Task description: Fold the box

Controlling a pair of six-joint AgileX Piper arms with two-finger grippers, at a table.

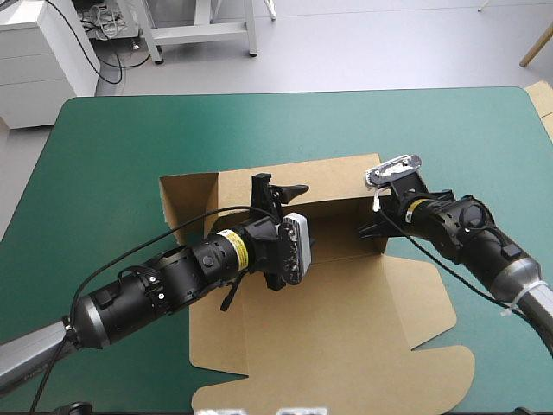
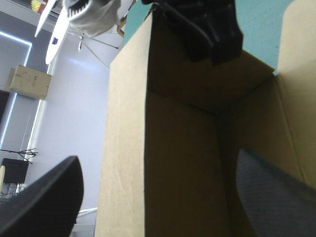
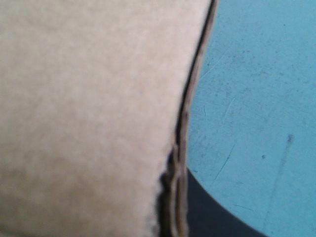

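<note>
Seen from up high, the brown box (image 1: 346,328) lies on the teal-green bench (image 1: 112,147), from the middle down toward 6 o'clock. Most of it is flat. At its 12 o'clock side a back wall and a side wall stand up. The left pincer (image 1: 278,188) is at the back wall, near the middle of the bench. The right pincer (image 1: 378,226) is at 3 o'clock from it, at the corner where the two walls meet. A small piece of board (image 1: 542,99) peeks in at the bench's 2 o'clock edge. From the left wrist, the left pincer (image 2: 158,158) is released. Its two black fingers stand far apart, with a standing wall of the box (image 2: 187,84) between them, one finger outside the box and one inside. Ahead, at the far corner, the right pincer (image 2: 215,37) shows as a black shape. From the right wrist, the box (image 3: 84,113) is very close and the bench (image 3: 256,98) shows beside it. One black finger (image 3: 212,215) lies right against the board's edge, and the other is hidden behind the board. The right pincer is clenched on the box wall.
</note>
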